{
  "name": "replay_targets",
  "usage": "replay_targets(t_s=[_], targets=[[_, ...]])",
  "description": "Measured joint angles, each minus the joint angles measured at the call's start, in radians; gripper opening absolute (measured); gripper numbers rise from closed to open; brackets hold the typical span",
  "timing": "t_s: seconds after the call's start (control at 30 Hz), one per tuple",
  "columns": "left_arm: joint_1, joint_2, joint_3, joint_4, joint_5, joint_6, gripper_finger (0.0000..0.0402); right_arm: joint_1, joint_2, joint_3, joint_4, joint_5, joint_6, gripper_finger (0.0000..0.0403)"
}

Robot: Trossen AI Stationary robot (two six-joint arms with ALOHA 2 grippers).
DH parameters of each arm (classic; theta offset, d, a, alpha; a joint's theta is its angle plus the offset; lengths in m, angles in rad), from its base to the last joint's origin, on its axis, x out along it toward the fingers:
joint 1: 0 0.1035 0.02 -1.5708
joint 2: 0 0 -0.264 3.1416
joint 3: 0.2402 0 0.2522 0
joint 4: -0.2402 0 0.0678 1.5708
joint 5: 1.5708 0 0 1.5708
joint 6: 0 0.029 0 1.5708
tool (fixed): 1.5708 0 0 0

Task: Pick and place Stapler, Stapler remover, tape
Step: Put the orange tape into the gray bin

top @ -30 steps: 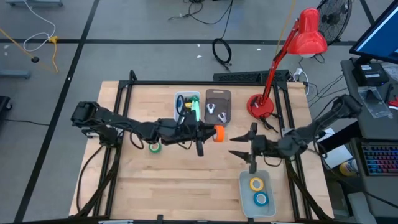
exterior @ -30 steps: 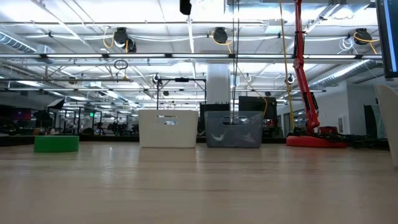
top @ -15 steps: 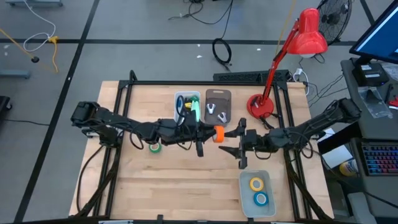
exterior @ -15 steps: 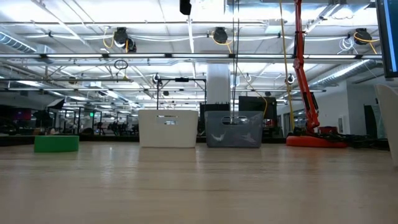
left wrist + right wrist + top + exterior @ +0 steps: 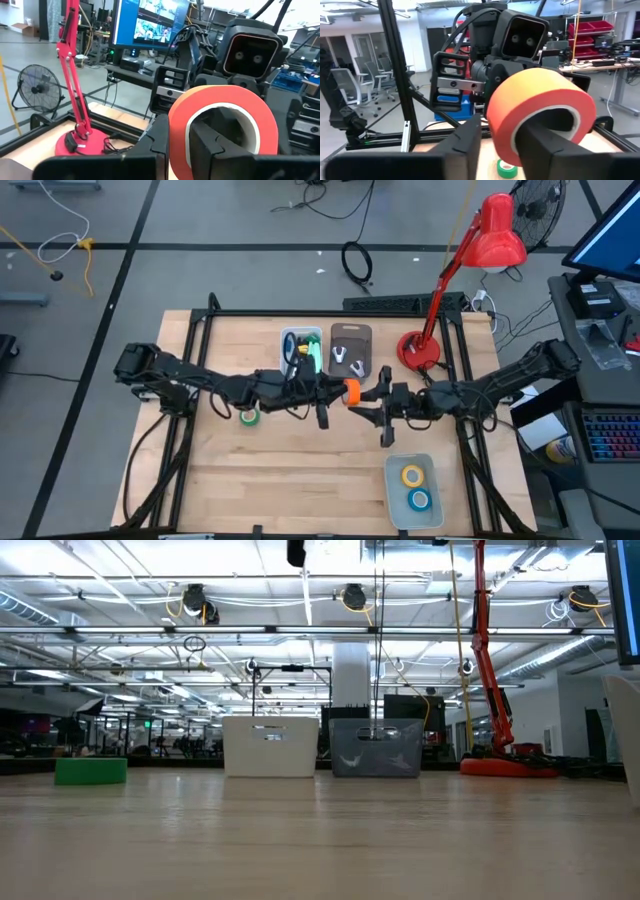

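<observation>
A: Orange tape [image 5: 352, 393], one roll, held above mid-table between the left gripper [image 5: 338, 392] and the right gripper [image 5: 372, 397]. Why both?

B: It reads as a handover. In the left wrist view one left finger runs through the roll's pale core and the other sits outside the wall, so the fingers are closed on the roll. The right wrist view shows a right finger in the core too, the other outside the wall; whether it bears on the wall cannot be told.

A: Remaining tape?

B: Yellow tape [image 5: 412, 475] and blue tape [image 5: 419, 500] lie in the white tray [image 5: 390, 490], near the right gripper, on its arm's side. Green tape [image 5: 249, 416] lies on the wood beside the left arm, well back from its fingers.

A: Room to move?

B: Bare wood lies under the grippers and toward the tray. Two bins [image 5: 325, 350] stand just beyond the fingers, and the red lamp [image 5: 420, 350] beside the right arm; a lifted withdrawal is judged safest.
</observation>
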Motion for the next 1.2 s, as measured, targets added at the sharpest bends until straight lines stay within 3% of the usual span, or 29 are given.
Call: replay_targets(t_s=[0.17,0.43,0.9,1.03,1.2], targets=[[0.011,0.000,0.000,0.000,0.024,-0.002,0.0037,-0.001,0.000,0.000,0.000,0.000,-0.002,0.0037],[0.017,0.000,0.000,0.000,0.026,0.033,0.0040,-0.001,0.000,0.000,-0.001,0.000,-0.011,0.0035],[0.049,0.000,-0.002,-0.050,0.014,0.012,0.0261,0.002,-0.008,0.002,-0.078,0.091,-0.007,0.0035],[0.050,-0.011,-0.002,-0.114,0.015,0.003,0.0297,0.002,-0.050,0.001,-0.177,0.128,0.007,0.0035],[0.054,-0.074,0.000,-0.288,0.021,-0.002,0.0313,0.005,-0.125,0.000,-0.318,0.230,0.017,0.0035]])
